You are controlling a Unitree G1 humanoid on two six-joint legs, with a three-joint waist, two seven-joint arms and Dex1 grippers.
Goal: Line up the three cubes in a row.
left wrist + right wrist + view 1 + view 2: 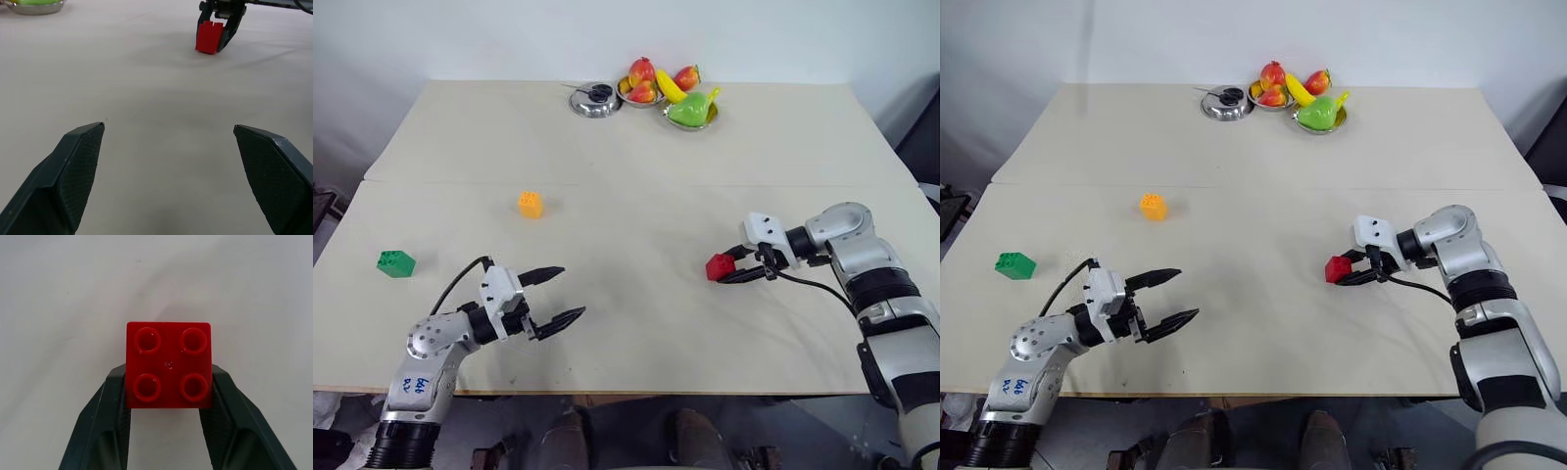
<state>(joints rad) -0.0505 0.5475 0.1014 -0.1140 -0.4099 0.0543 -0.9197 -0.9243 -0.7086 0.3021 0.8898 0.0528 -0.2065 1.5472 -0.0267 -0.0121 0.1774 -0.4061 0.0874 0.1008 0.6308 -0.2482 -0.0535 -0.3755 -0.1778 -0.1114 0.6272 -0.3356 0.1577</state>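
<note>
Right gripper point(736, 271) at about 3 o'clock on the worktop point(636, 157): jaws closed against two opposite sides of the red cube point(168, 364), which sits low on the surface, studs up. Whether the squeeze is firm or easing I cannot tell. Likely reason for this spot: a place in the row.

Left gripper point(558, 294) at 7 o'clock, jaws spread wide, holding nothing, pointing across toward the red cube.

Orange-yellow cube point(530, 204) at 10 o'clock, green cube point(396, 262) at 9 o'clock near the edge; all three well apart, no row yet.

Cubes: glossy moulded plastic, four round studs on top. Jaw pads dark, finely cross-hatched, wedge-shaped. Worktop matte, pale beige.

Metal bowls point(595, 100) with toy fruit point(666, 86) at 12 o'clock, untouched.
</note>
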